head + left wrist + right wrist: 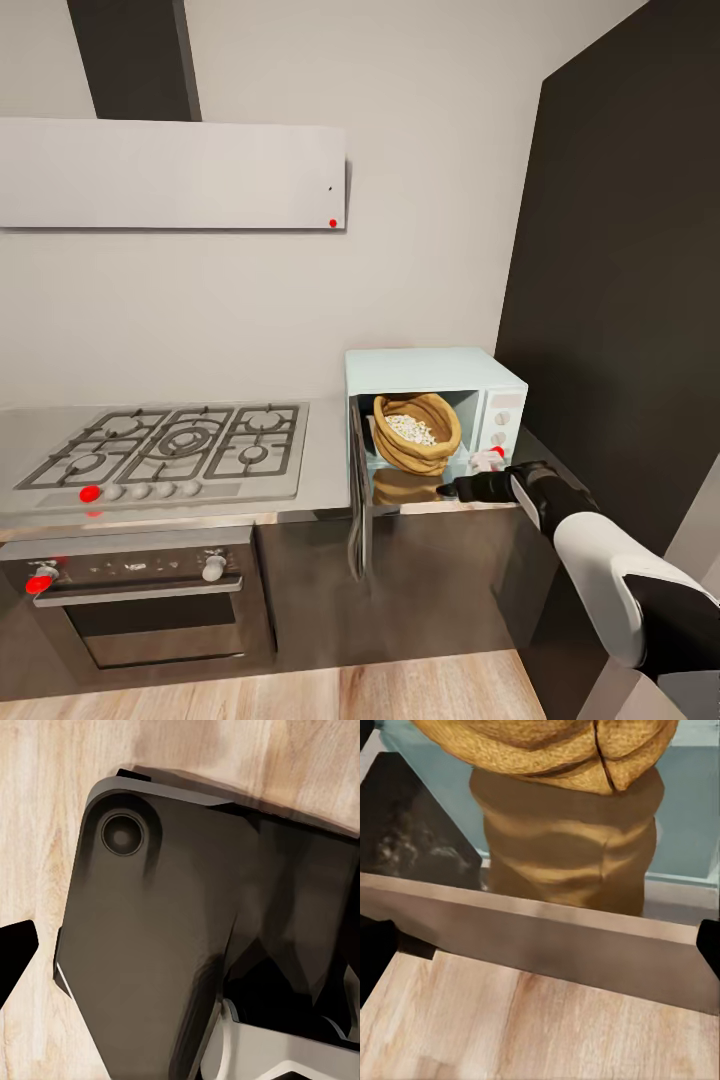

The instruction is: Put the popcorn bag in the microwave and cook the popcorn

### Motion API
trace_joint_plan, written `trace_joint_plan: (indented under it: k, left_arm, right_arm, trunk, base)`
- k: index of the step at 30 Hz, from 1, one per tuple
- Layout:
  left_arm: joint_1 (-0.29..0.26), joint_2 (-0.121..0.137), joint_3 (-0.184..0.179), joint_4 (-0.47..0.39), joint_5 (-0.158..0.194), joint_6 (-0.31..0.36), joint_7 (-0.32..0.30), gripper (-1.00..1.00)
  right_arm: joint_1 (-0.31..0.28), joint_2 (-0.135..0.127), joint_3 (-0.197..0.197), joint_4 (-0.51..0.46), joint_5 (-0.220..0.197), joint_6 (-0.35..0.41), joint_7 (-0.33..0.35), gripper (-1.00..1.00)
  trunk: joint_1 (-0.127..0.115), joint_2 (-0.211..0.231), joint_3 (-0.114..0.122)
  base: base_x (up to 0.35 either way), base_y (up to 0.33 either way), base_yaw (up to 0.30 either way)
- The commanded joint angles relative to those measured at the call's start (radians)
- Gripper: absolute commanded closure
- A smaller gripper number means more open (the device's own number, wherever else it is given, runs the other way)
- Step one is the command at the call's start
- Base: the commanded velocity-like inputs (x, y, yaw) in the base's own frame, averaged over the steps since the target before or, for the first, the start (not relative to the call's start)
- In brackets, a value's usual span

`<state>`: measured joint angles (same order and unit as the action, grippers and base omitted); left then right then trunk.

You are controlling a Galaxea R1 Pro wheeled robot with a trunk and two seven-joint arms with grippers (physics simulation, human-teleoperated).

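Nearest us, our right gripper [447, 491] hovers at the microwave [432, 375] mouth; we cannot tell its jaw width. Popcorn bag [416, 432] sits inside, holding popcorn [411, 429]. Door hangs open over the countertop [325, 485].

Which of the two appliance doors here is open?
The microwave door, swung out with the popcorn bag visible inside; the oven door below the hob is shut.

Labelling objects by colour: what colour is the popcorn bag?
Tan-brown popcorn bag, clearest in the head view.
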<state>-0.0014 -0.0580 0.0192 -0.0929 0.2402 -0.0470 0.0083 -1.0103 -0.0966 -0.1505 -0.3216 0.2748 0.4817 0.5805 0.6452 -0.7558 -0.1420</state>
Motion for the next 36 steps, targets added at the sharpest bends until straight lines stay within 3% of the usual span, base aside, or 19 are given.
trace_joint_plan:
  k: [1,13,14,16,18,23,25,36]
  left_arm:
    - [0.000,0.000,0.002,-0.001,0.003,-0.002,0.001,-1.00]
    - [0.000,0.000,0.002,-0.001,0.003,-0.002,0.001,-1.00]
    - [0.000,0.000,0.002,-0.001,0.003,-0.002,0.001,-1.00]
    - [0.000,0.000,0.002,-0.001,0.003,-0.002,0.001,-1.00]
    - [0.000,0.000,0.002,-0.001,0.003,-0.002,0.001,-1.00]
    - [0.000,0.000,0.002,-0.001,0.004,-0.002,0.001,-1.00]
    - [0.000,-0.002,0.002,-0.001,0.003,-0.002,0.001,-1.00]
    - [0.000,0.000,0.001,-0.001,0.004,-0.002,0.002,-1.00]
  right_arm:
    - [-0.001,0.004,-0.009,-0.003,0.010,-0.001,0.005,-1.00]
    - [0.053,0.071,-0.014,0.034,-0.041,-0.067,-0.062,-1.00]
    - [0.144,0.153,-0.014,0.033,-0.042,-0.584,-0.412,-1.00]
    - [0.151,0.155,-0.014,0.032,-0.044,-0.629,-0.422,-1.00]
    - [0.153,0.156,-0.015,0.033,-0.047,-0.657,-0.426,-1.00]
    - [0.154,0.156,-0.014,0.035,-0.159,-0.690,-0.458,-1.00]
    - [0.154,0.155,-0.014,0.035,-0.176,-0.692,-0.469,-1.00]
    - [0.154,0.151,-0.014,0.035,-0.168,-0.692,-0.495,-1.00]
  trunk:
    - [0.000,-0.001,-0.001]
    - [0.000,-0.001,-0.001]
    - [0.000,-0.001,-0.001]
    - [0.000,-0.001,-0.001]
    - [0.000,-0.001,-0.001]
    - [0.000,-0.001,-0.001]
    - [0.000,-0.001,-0.001]
    - [0.000,-0.001,-0.001]
  base:
    - [0.000,0.000,0.000]
    - [0.000,0.000,0.000]
    - [0.000,0.000,0.000]
    - [0.000,0.000,0.000]
    - [0.000,0.000,0.000]
    - [0.000,0.000,0.000]
    - [0.000,0.000,0.000]
    - [0.075,0.000,0.000]
